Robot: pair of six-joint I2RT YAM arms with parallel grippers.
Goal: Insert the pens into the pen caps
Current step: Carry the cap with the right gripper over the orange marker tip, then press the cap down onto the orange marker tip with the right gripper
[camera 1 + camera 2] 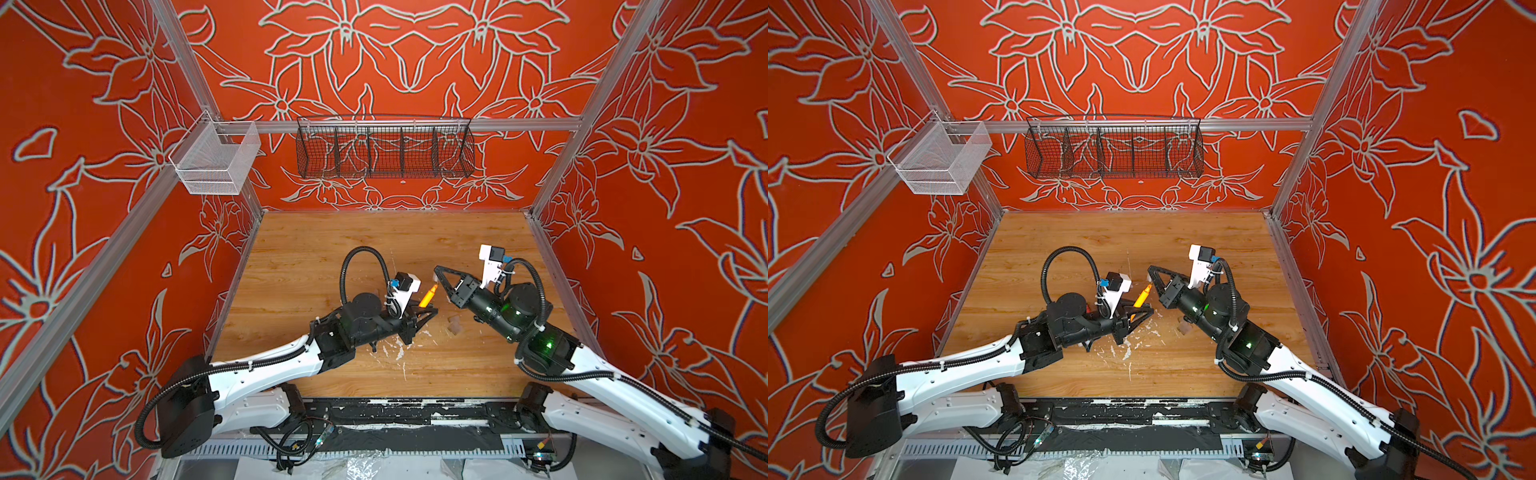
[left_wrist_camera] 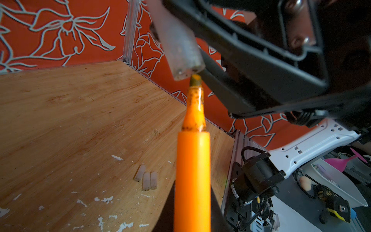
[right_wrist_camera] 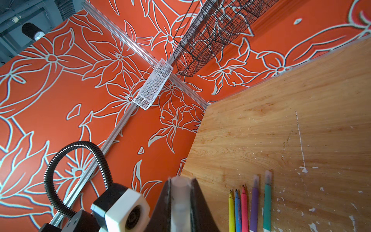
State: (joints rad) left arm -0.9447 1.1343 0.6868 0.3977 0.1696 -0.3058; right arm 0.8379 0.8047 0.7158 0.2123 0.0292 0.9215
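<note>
Orange pen [image 2: 192,170] sits clamped by its barrel in the left gripper [image 1: 428,314], tip right at the mouth of the clear cap [image 2: 178,46] pinched tight in the right gripper [image 1: 436,271]. Both look light, stiff and probably slippery, so gripping low on the barrel seems best.

Far half of the table [image 1: 374,241] is open. Mid-table, the orange pen [image 1: 427,297] in the left gripper [image 1: 428,311] meets the held cap [image 2: 178,44] in the right gripper [image 1: 437,272], barring passage between. Three loose caps [image 2: 146,179] and five pens [image 3: 247,209] apparently occupy the nearer surface.
</note>
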